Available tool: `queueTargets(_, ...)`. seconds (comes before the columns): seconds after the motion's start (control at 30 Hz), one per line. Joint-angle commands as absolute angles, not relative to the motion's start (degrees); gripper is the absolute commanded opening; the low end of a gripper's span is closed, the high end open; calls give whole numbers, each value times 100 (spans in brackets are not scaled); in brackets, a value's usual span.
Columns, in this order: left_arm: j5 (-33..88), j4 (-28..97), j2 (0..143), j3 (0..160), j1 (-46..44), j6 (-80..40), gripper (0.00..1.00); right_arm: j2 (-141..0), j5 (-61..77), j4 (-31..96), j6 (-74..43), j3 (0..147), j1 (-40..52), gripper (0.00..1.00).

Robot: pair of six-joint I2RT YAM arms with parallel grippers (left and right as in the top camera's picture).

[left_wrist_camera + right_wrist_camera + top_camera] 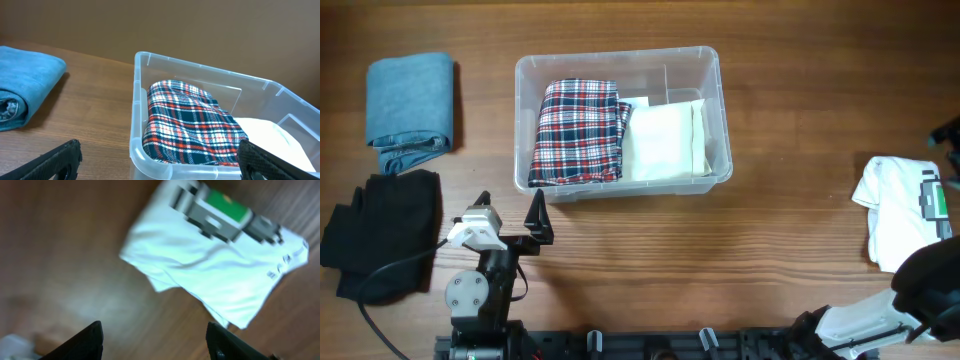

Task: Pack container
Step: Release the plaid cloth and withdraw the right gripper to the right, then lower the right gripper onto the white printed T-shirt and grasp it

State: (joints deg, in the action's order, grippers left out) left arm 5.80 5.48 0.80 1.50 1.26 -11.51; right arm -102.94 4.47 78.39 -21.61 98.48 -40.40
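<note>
Two folded garments lying side by side in clear container (723,110) mid-worktop (800,150): plaid cloth (578,132) left, cream piece (663,140) right. Left tool (510,207) spread wide, empty, just before container's front-left corner. Right tool (155,340) parted, empty, above white printed T-shirt (210,265) near worktop's right edge, well apart from container.

The container (617,55) sits on the table (770,230), near the middle. In it lie the left cloth (578,132) & the right cloth (665,140), side by side, touching. Left of the container lies a towel (410,105); in front of the towel, a loose cloth (382,232). A T-shirt (900,210) lies far right, well apart.
</note>
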Motion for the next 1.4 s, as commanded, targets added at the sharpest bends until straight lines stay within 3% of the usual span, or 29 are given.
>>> queueTargets(0.0, 545, 534, 38, 108, 174, -1208, 100, -10366, 287, 7732, -2185, 9301, -4187, 66)
queueTargets(0.07, 545, 534, 38, 108, 174, -1208, 100, -10366, 298, 7522, -2178, 8936, -4187, 59)
queueTargets(0.1, 545, 534, 38, 108, 174, -1208, 100, -10366, 298, 7402, -2130, 8759, -4187, 45)
queueTargets(0.13, 545, 534, 38, 108, 174, -1208, 100, -10366, 296, 7205, -2102, 8486, -4187, 12)
queueTargets(0.2, 545, 534, 38, 108, 174, -1208, 100, -10366, 305, 6845, -2108, 8073, -4187, 4)
queueTargets(0.67, 545, 534, 38, 108, 174, -1208, 100, -10370, 338, 4919, -1942, 7185, -4185, 4)
queueTargets(1.23, 545, 534, 38, 108, 174, -1208, 100, -11378, 486, 4604, -1820, 7166, -4060, 5)
queueTargets(1.37, 545, 534, 38, 108, 174, -1208, 100, -11498, 1076, 4191, -2414, 7166, -3835, 4)
